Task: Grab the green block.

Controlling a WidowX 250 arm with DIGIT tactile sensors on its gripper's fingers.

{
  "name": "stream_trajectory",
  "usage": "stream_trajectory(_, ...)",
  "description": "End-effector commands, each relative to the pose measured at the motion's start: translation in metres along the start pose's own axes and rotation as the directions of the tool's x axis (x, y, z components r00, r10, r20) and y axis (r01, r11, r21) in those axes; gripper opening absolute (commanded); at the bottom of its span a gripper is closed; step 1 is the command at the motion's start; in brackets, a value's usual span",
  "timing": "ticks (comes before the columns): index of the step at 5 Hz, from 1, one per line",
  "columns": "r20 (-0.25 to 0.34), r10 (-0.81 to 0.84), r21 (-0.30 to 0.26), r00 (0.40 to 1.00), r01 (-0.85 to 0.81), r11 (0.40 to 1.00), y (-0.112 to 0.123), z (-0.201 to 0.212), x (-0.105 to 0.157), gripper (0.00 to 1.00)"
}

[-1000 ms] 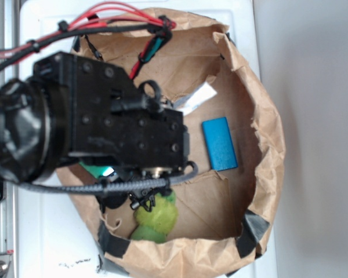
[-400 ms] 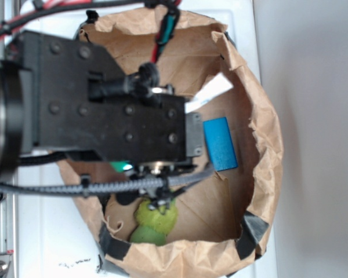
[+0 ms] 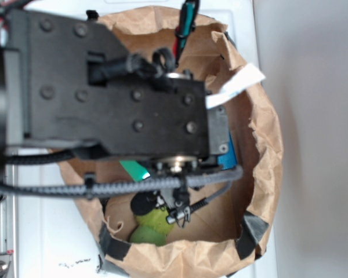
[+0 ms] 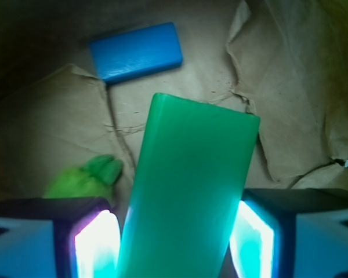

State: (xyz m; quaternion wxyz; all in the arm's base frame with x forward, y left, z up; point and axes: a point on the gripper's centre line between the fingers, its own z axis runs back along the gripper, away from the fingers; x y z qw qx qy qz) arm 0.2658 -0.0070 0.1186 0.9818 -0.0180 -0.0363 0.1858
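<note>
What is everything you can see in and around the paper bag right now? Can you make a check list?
Surface: crumpled brown paper bag with taped rim, on a white top.
Job's things: green block stands between the end effector fingers, lifted over the bag floor.
Clutter: blue block lies flat on the paper; fuzzy lime-green plush toy lies beside it, apart; white paper strip near the bag rim.
Grippers: end effector fingers glow on both sides of the green block, closed on it.
Cables: black braided cable under the arm; red and green wires above.
Surroundings: grey wall to the right.
</note>
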Motion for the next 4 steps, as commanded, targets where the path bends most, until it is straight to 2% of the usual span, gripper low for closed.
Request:
stream_trajectory(1,0.089,-0.073,-0.037,0.993,0.076,0.996,-0.012,0.041,-0.010,0.00)
stream_trajectory(4,0.136,0.044,-0.116,0.990,-0.028,0.993,-0.007,0.066,0.003,0.00)
